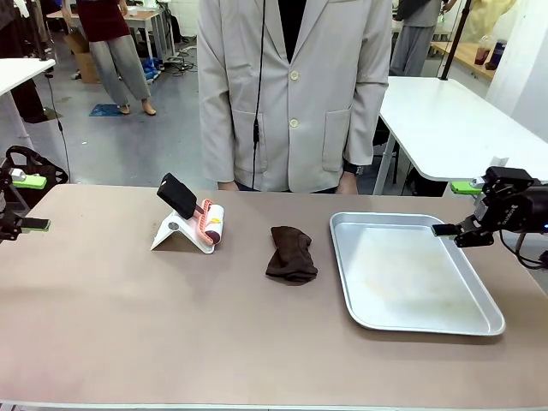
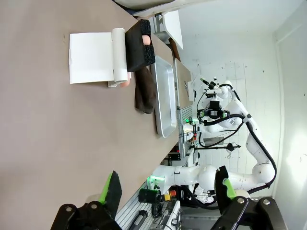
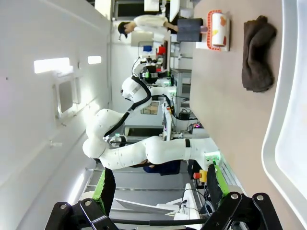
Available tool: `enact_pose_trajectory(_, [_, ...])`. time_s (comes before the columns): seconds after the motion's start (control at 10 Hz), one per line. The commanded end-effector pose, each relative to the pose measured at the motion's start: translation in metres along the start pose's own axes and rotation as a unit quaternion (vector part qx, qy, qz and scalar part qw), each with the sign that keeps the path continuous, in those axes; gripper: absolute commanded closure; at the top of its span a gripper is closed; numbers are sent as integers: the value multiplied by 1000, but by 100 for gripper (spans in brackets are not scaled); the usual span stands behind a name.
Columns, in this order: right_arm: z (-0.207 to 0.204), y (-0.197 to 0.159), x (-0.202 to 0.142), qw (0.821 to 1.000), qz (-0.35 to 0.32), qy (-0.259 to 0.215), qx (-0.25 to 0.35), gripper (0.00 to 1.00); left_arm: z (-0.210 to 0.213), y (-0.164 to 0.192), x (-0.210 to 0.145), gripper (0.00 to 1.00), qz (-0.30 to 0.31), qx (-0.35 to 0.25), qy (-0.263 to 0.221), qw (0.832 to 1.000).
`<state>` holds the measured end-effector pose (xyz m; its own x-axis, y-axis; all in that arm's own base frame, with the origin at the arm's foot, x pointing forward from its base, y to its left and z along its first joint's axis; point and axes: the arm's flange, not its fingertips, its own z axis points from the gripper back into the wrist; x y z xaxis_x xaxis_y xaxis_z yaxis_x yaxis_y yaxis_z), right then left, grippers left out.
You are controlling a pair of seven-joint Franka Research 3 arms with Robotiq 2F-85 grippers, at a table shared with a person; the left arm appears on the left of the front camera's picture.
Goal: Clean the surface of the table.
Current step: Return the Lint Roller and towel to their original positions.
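Wide matte brownish-taupe table (image 1: 128, 325), long axis left-right, spans the foreground with crumpled dark brown cloth (image 1: 290, 253) at centre beside a shiny rectangular metal tray (image 1: 479, 318); left gripper (image 1: 29, 202) and right gripper (image 1: 458, 208) both spread, empty.

No text, label, brand or number can be read in any view; a printed coloured pattern shows on the white roll here.
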<state>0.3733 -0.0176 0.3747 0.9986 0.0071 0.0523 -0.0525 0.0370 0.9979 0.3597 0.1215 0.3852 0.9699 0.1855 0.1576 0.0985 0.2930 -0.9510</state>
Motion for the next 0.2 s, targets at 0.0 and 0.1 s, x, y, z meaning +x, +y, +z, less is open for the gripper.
enact_pose_trajectory(0.0, [0,5,2,1000,-8,1,-2,0,-1,-3,-5,0,5,5,-2,1000])
enact_pose_trajectory(0.1, [0,5,2,1000,-8,1,-2,0,-1,-3,-5,0,5,5,-2,1000])
